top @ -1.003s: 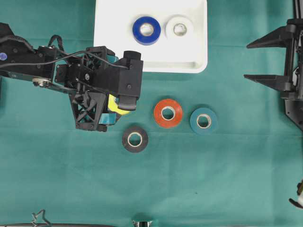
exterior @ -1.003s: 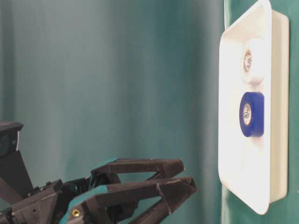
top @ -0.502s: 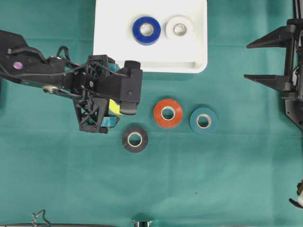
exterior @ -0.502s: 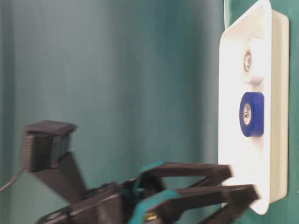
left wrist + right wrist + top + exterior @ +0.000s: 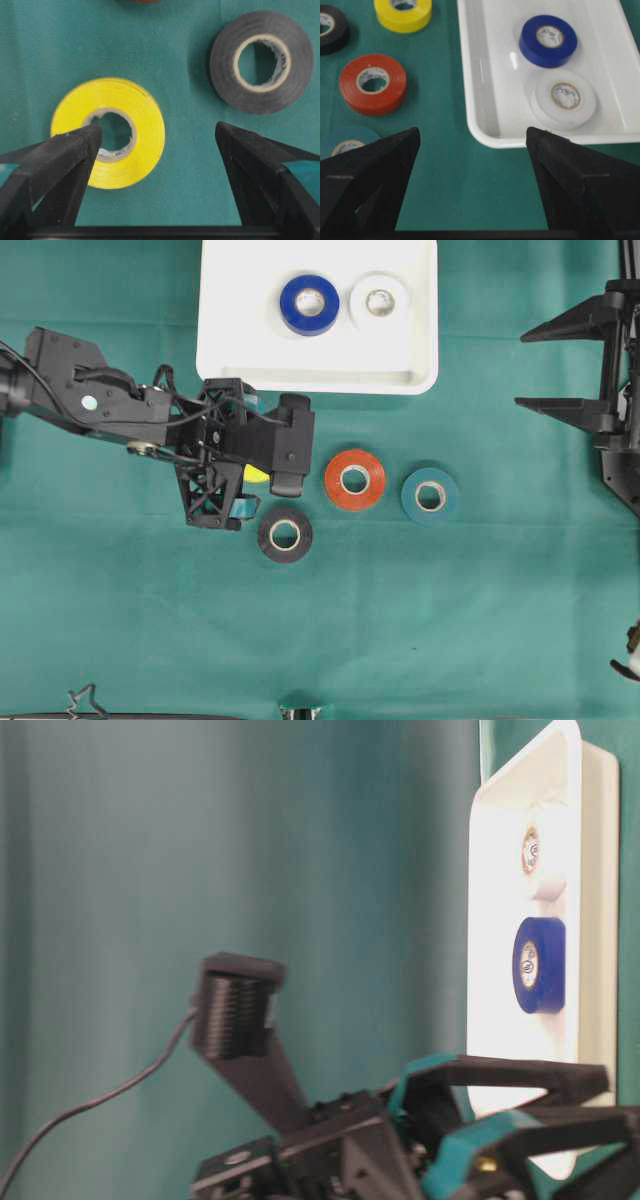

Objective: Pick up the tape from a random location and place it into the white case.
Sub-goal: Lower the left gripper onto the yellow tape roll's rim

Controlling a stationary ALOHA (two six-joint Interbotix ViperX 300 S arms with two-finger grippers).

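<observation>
Hovering over the yellow tape (image 5: 108, 132), the left gripper (image 5: 156, 140) has its jaws spread wide, one finger over the roll's hole, the other above bare green cloth (image 5: 420, 620) beside the black tape (image 5: 260, 61). Orange tape (image 5: 354, 479) and teal tape (image 5: 431, 496) lie near mid-desk. White case (image 5: 225, 340) sits at the far edge, holding blue tape (image 5: 309, 304) and white tape (image 5: 379, 302). The right gripper (image 5: 472, 145) waits apart at the right edge.
</observation>
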